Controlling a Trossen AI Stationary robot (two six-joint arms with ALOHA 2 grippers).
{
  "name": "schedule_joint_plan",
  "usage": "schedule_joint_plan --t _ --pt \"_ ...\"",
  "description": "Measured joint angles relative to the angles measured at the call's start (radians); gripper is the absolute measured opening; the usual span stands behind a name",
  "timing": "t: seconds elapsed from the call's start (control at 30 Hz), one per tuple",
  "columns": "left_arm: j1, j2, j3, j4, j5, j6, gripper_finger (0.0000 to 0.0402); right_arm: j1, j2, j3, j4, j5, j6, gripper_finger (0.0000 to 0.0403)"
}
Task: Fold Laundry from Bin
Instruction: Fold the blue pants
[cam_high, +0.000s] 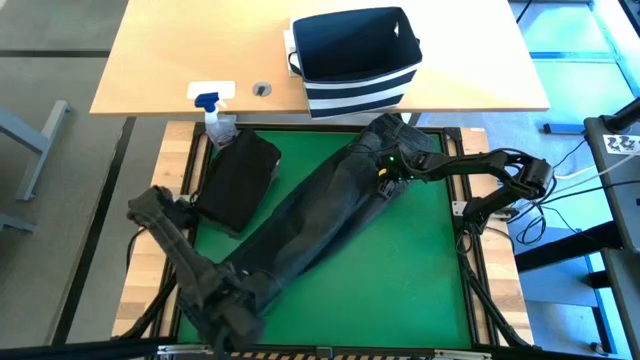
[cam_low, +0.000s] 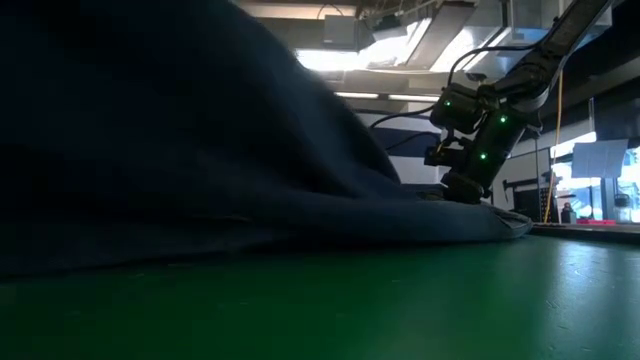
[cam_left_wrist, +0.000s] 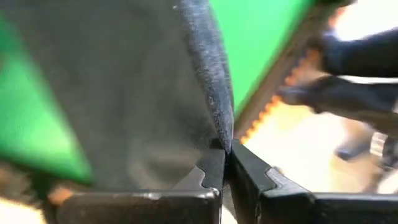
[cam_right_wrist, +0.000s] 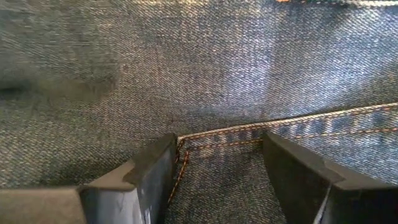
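Here, jeans (cam_high: 330, 205) spread diagonally across a green mat (cam_high: 420, 290), waistband toward the striped bin (cam_high: 355, 60), leg ends toward the near left corner. Stretched long, with the leg end lifted off the mat, probably so both ends can be reached at once for a fold. Left gripper (cam_high: 235, 300) raised at the leg ends, fingers (cam_left_wrist: 211, 177) pressed together, pinching a thin edge of the denim in the wrist view; likely a hold for lifting or pulling that end. Right gripper (cam_high: 385, 180) down on the waist end, fingers (cam_right_wrist: 149, 171) spread apart, straddling a stitched seam (cam_right_wrist: 280, 127) without closing on it; possibly lining up for a matching grip. A black folded garment (cam_high: 237, 178) beside the jeans on the mat's left side, just below a spray bottle (cam_high: 215, 118). Bin on the wooden table (cam_high: 170, 50) beyond the mat, seemingly empty, though its floor hard to make out.
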Motion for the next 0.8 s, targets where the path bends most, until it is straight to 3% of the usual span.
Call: schedule_joint_plan --t 0.1,0.23,0.6,0.7,0.8 --pt "-0.035 -0.037 -0.002 -0.136 -0.065 -0.077 0.001 0.0 0.0 0.0 0.0 0.002 0.0 0.0241" --pt "-0.079 -0.081 -0.073 -0.129 -0.144 -0.065 0.001 0.0 0.0 0.0 -0.002 0.002 0.005 0.0241" --pt "-0.168 -0.081 -0.385 -0.125 -0.141 -0.018 0.0012 0.0 0.0 0.0 -0.008 -0.01 0.057 0.0241" --pt "-0.192 -0.089 -0.452 -0.124 -0.145 0.003 0.0024 0.0 0.0 0.0 -0.008 -0.016 0.058 0.0241" --pt "-0.207 -0.104 -0.524 -0.124 -0.083 -0.011 0.0048 0.0 0.0 0.0 -0.008 -0.002 0.059 0.0241"
